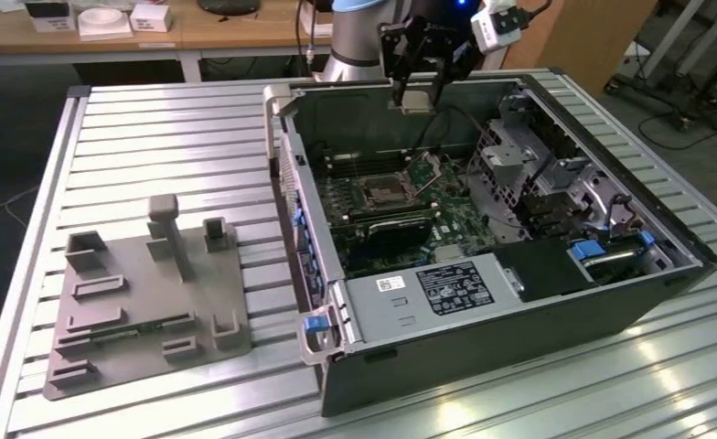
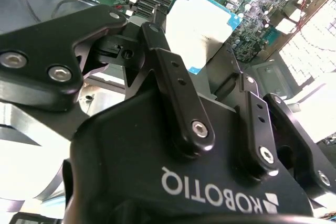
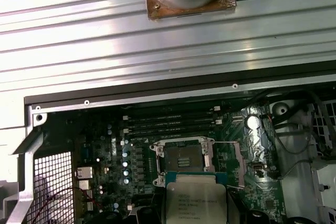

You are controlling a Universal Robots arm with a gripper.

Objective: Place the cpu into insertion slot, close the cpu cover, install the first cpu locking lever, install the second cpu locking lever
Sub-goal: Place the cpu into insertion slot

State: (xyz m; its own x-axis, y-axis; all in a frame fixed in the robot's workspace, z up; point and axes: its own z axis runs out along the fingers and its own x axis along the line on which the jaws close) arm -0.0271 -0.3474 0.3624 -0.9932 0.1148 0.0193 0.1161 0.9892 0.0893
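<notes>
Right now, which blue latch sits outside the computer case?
The blue latch on the case corner nearest the grey fixture; the other blue tabs sit inside.

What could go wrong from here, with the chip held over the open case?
1. The gripper pinches the cpu by its edges, well above the board; a slip could drop it onto components.
2. The insertion slot lies open with its contacts bare; a tilted or offset landing could bend them.
3. Loose cables run beside the slot and might snag the gripper on its way down.
</notes>
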